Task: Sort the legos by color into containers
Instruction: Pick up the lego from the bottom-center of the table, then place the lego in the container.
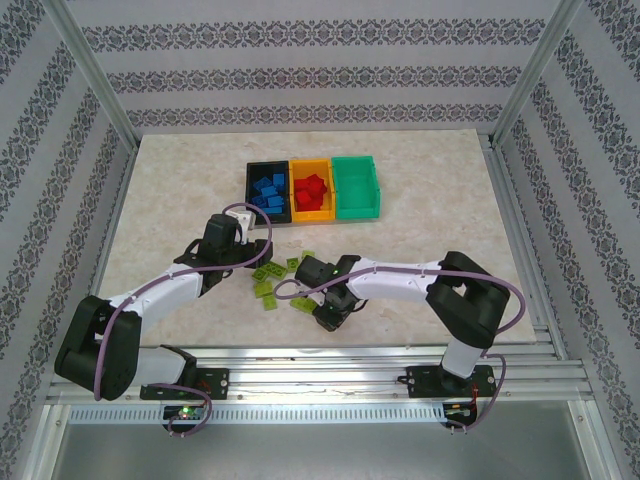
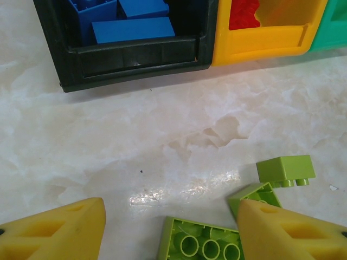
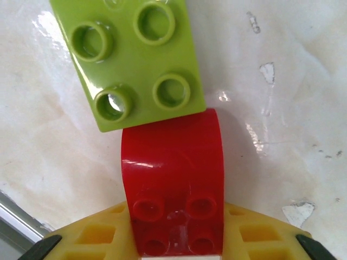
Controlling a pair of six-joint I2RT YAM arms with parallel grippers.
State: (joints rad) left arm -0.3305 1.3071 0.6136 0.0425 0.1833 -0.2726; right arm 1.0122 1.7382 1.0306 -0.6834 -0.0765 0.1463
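Legos in 3 colours on a marble table (image 1: 180, 190), read from the left edge to the right.

**Left:** the left gripper (image 1: 243, 218) hangs over the surface just in front of the black bin (image 1: 250, 195). Its yellow fingers (image 2: 59, 230) are spread and released, with nothing between them.

The black bin is the leftmost of 3 joined bins standing near the far edge, about midway along it. It holds the blue legos (image 1: 268, 188).

**Centre:** loose lime legos (image 1: 266, 274) lie scattered on the surface between the 2 grippers, most of them closer to the bins than to the near edge. The left wrist view shows 3 of them beside the gripper's right-hand finger, 1 of them tipped on its side.

The orange-yellow bin (image 1: 312, 214), middle of the row, holds the red legos (image 1: 313, 190).

The right gripper (image 3: 174, 216) sits low near the near edge, roughly below the orange-yellow bin in the overhead view. It is clenched on a red brick (image 3: 172, 162), with 1 finger against each side of the brick's studded end. The rounded far end of the red brick meets the edge of a long lime brick (image 3: 135, 59) lying flat. Whether the red brick rests on the surface cannot be told.

**Right:** the green bin (image 1: 357, 186) ends the row.
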